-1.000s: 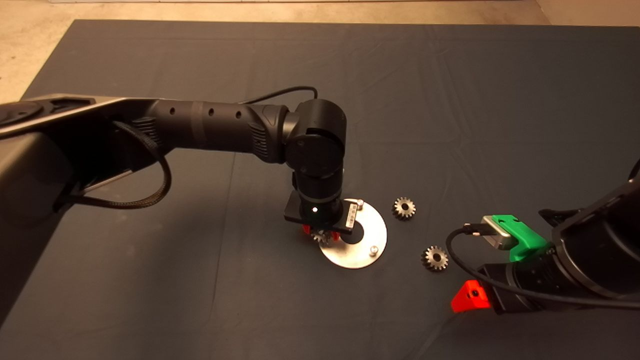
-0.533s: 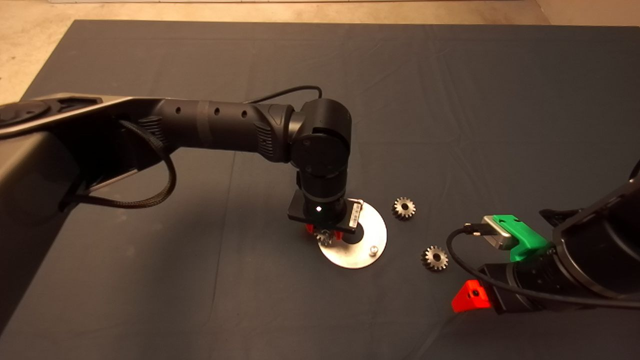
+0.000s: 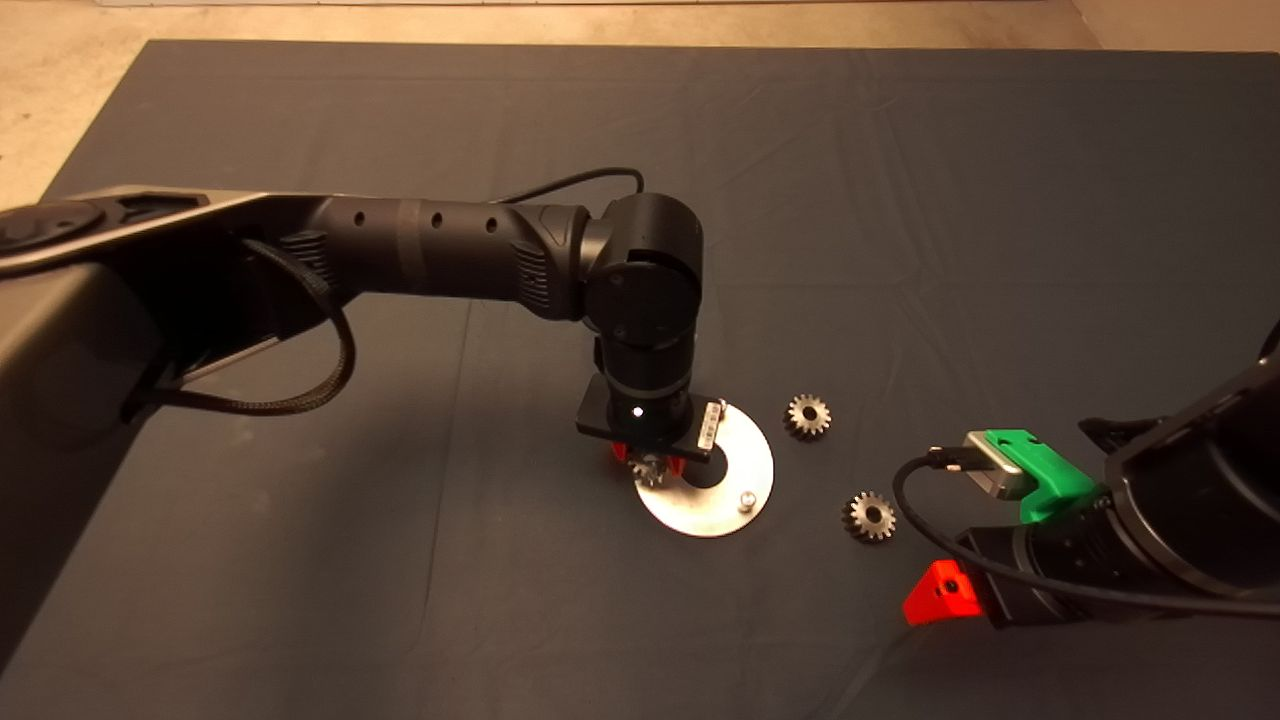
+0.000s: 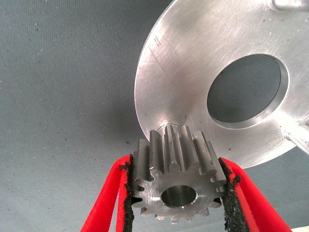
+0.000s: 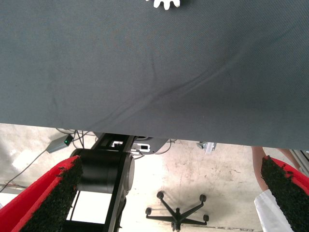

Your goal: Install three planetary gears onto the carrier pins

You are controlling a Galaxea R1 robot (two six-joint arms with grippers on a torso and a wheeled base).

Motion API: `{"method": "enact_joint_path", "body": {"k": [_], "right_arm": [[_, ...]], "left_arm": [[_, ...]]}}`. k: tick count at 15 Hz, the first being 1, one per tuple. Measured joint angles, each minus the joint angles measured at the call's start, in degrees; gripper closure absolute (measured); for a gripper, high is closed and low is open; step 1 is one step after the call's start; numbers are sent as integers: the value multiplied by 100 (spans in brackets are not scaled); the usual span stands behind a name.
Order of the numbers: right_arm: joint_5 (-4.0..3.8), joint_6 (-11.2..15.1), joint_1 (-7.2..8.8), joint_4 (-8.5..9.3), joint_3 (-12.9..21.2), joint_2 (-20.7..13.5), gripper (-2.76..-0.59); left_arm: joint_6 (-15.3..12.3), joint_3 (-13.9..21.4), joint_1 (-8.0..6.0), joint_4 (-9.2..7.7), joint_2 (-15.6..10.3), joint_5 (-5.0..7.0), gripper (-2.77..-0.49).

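My left gripper [image 3: 647, 464] hangs over the left rim of the shiny round disc [image 3: 740, 452] and is shut on a planetary gear [image 4: 176, 176]. In the left wrist view the gear sits tilted between the two pads, just short of a carrier pin [image 4: 168, 129] on the disc [image 4: 193, 67]. A second pin [image 3: 745, 497] stands near the disc's front right; the others are hidden by the arm in the head view. Two loose gears lie on the mat right of the disc, one farther back [image 3: 807, 416] and one nearer [image 3: 869, 516]. My right gripper [image 3: 985, 535] waits open at the lower right.
The dark mat [image 3: 400, 600] has wrinkles. The right wrist view looks past the mat's edge at the floor, with a chair base [image 5: 177, 211], cables, and the edge of a gear [image 5: 164, 3] on the mat.
My left gripper with the gear has shifted slightly right and back over the disc's left rim, hiding the far pin. The right arm and the loose gears have not moved.
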Motion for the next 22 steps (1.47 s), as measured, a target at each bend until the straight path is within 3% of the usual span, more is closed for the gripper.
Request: {"method": "enact_joint_path", "body": {"k": [22], "right_arm": [[0, 0, 0, 0, 0, 0, -275]], "left_arm": [[-35, 182, -5, 23, -33, -2, -95]]}}
